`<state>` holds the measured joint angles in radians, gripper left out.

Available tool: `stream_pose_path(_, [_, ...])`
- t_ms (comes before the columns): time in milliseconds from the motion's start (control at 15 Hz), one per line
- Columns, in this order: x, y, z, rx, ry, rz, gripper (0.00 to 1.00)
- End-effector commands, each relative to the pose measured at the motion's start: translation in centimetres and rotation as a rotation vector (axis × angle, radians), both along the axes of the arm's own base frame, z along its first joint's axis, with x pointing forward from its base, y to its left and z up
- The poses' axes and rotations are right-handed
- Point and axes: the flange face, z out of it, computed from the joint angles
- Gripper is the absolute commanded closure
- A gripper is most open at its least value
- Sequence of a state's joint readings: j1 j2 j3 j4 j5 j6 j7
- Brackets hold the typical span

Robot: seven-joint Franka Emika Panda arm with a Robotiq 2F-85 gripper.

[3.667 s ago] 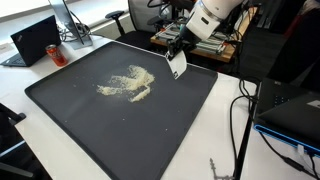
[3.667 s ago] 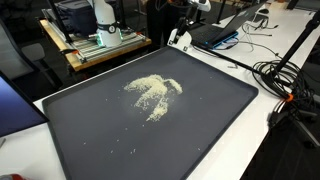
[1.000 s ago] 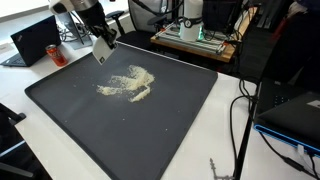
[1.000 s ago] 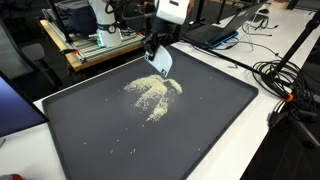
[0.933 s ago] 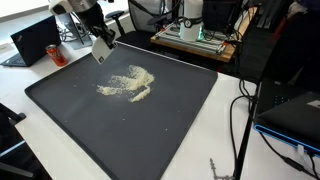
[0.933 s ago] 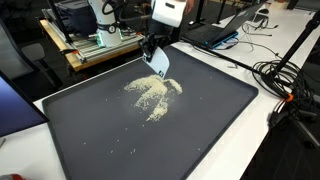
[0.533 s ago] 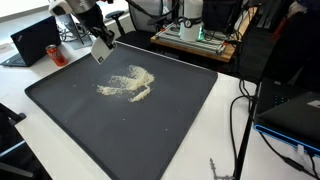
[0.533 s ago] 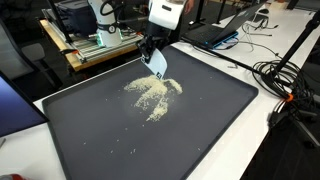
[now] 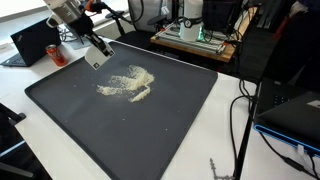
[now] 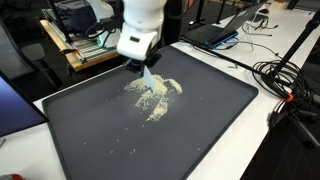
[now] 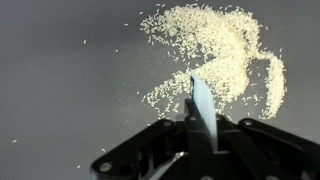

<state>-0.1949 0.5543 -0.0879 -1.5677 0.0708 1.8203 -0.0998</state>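
1. One gripper, jaws closed flat on a white card. In the wrist view the card is edge-on and stands out ahead of the fingers.
2. One pile of rice-like grains, lying just beyond the card's free edge. That edge hangs in the air, clear of the pile. It does not touch the surface beneath.
3. Change logged: over the last second I have swung the arm across, so that in an exterior view the white card now hangs near the rim of the pile. A few seconds back it hung over the tray's far corner. The grip has not altered, and the pile keeps the same outline.
4. Judgement: the approach is not complete. The card is not at the grains, and none appear displaced yet.
5. One black tray carrying the pile near its middle, with a few stray grains well apart from it.
6. Beyond the tray: two laptops, one cart of equipment, and several cables on the white table.
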Motion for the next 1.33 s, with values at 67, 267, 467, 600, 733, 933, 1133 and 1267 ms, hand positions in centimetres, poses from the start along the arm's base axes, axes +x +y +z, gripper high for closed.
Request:
stream_pose_path(67, [0.7,-6.0,-1.6,0.167,-0.046,-0.166,0.99])
stream_pose_path(267, [0.6,-8.5,-2.5,0.228,-0.08,-0.25,0.99])
stream_pose_path(467, [0.5,-10.2,-3.1,0.282,-0.113,-0.308,0.99])
stream_pose_path(600, [0.3,-11.2,-3.6,0.314,-0.125,-0.339,0.99])
stream_pose_path(733, [0.0,-12.1,-4.1,0.35,-0.134,-0.376,0.99])
stream_pose_path(933, [-0.7,-13.6,-5.2,0.388,-0.134,-0.427,0.99])
stream_pose_path(1133, [-1.5,-14.9,-6.5,0.419,-0.133,-0.475,0.99])
stream_pose_path(1267, [-2.3,-15.8,-7.4,0.449,-0.134,-0.502,0.99])
